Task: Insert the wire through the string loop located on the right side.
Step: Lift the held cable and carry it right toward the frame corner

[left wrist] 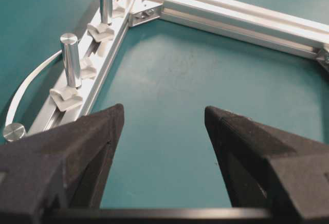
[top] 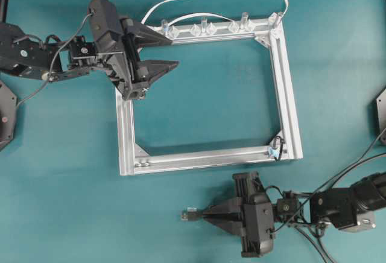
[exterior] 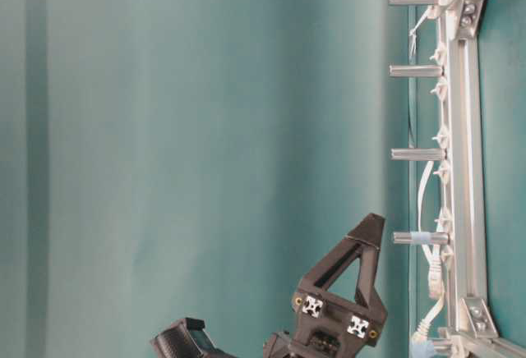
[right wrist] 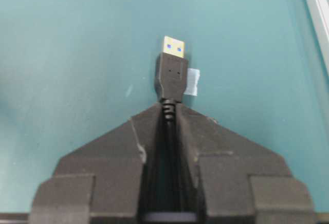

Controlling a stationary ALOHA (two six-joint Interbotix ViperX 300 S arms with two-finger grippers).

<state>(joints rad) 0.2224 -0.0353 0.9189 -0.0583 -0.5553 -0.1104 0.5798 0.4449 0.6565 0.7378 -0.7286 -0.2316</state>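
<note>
Two grippers were in view: the right gripper point(right wrist: 168, 112) pinched the wire point(right wrist: 171, 77) just behind its USB plug, below the aluminium frame point(top: 289, 94). The string loop point(top: 276, 145) sat at the frame's lower right corner. The left gripper point(left wrist: 163, 124) was spread wide.

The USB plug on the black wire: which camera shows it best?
The right wrist view: the plug fills the centre, gold tip clear, right gripper closed behind it. Overhead it is tiny. The other two views miss it.
</note>
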